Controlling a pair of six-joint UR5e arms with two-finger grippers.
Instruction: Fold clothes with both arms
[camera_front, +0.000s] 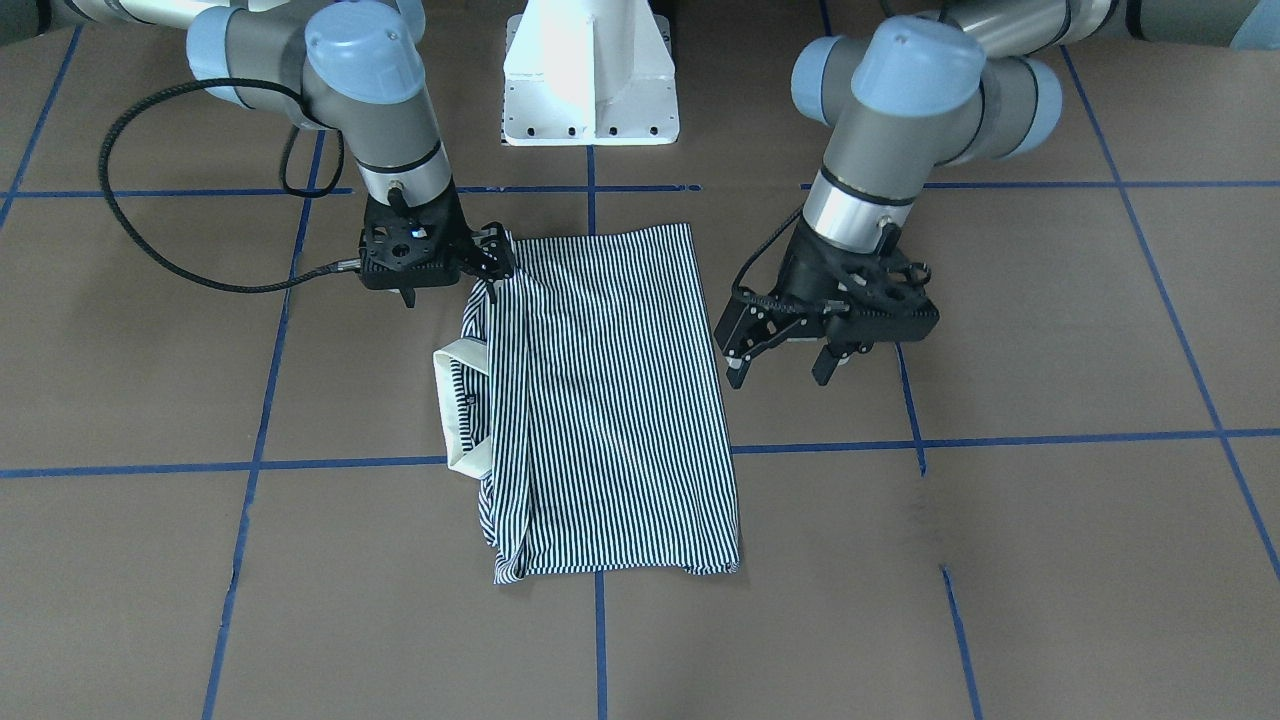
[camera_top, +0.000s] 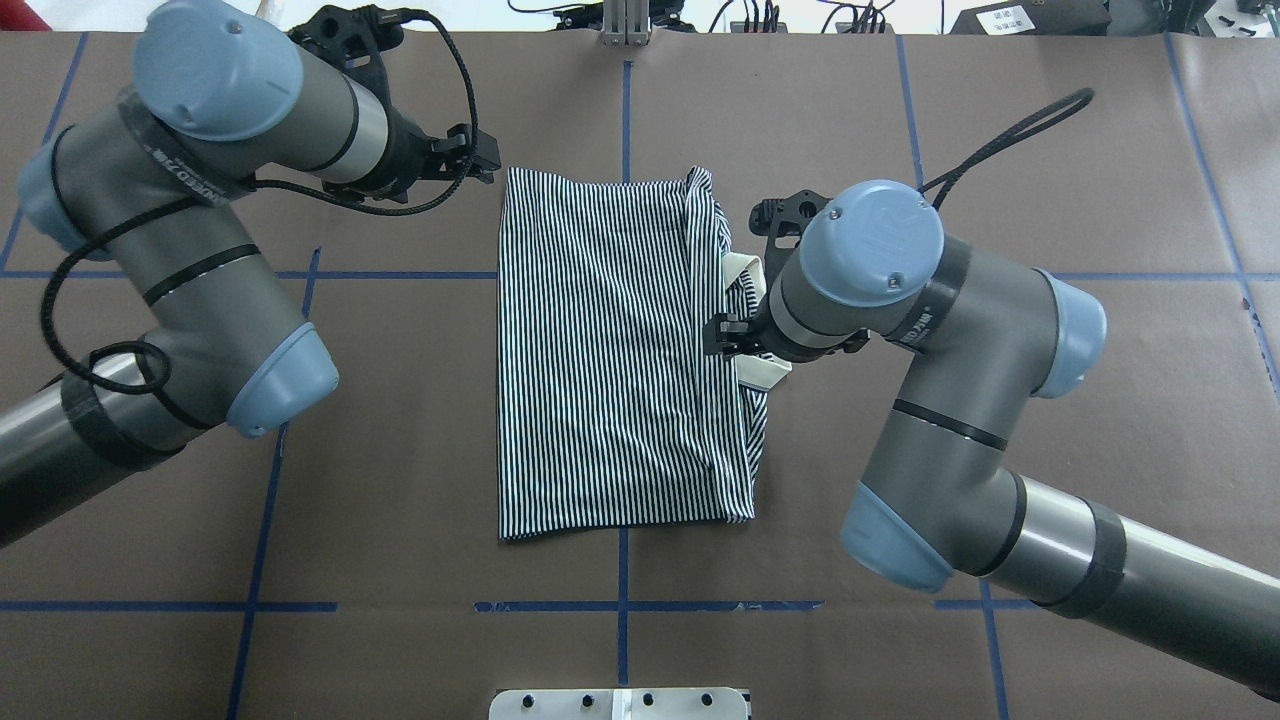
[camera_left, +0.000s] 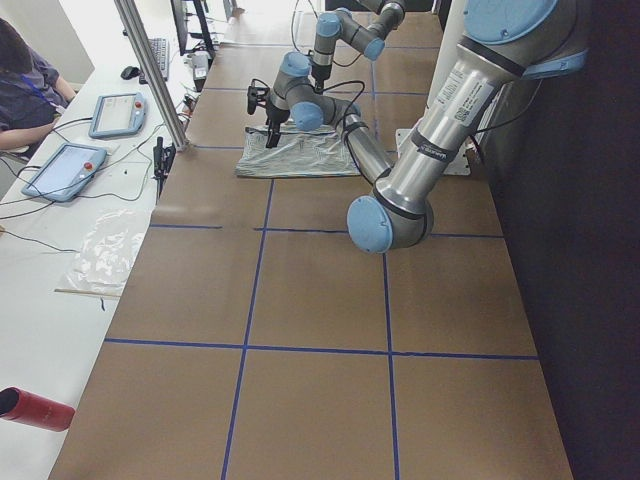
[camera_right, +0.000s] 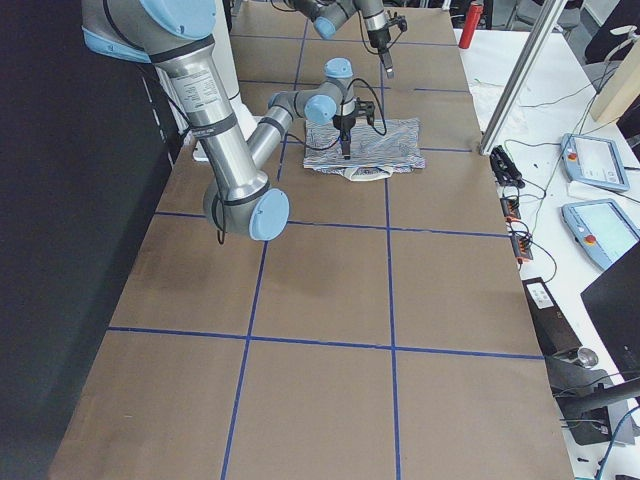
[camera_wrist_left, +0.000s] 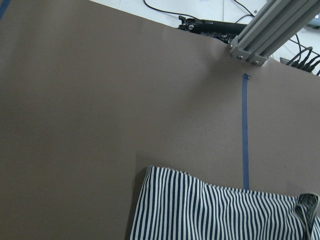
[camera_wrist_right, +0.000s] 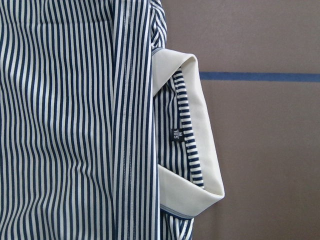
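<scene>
The striped polo shirt (camera_front: 610, 400) lies folded into a tall rectangle on the brown table, also in the overhead view (camera_top: 600, 360). Its white collar (camera_front: 462, 410) sticks out on the robot's right side and shows in the middle of the right wrist view (camera_wrist_right: 200, 125). My left gripper (camera_front: 780, 372) is open and empty, raised beside the shirt's far corner on my left (camera_top: 480, 155). My right gripper (camera_front: 495, 265) hovers above the collar side (camera_top: 722, 337); it is open. No fingers show in either wrist view.
The white pedestal base (camera_front: 590, 80) stands at the table's robot-side edge. Blue tape lines (camera_front: 600, 640) grid the brown table. An operator (camera_left: 25, 80), tablets (camera_left: 65, 170) and an aluminium post (camera_left: 150, 70) are on a side bench beyond the table's far edge.
</scene>
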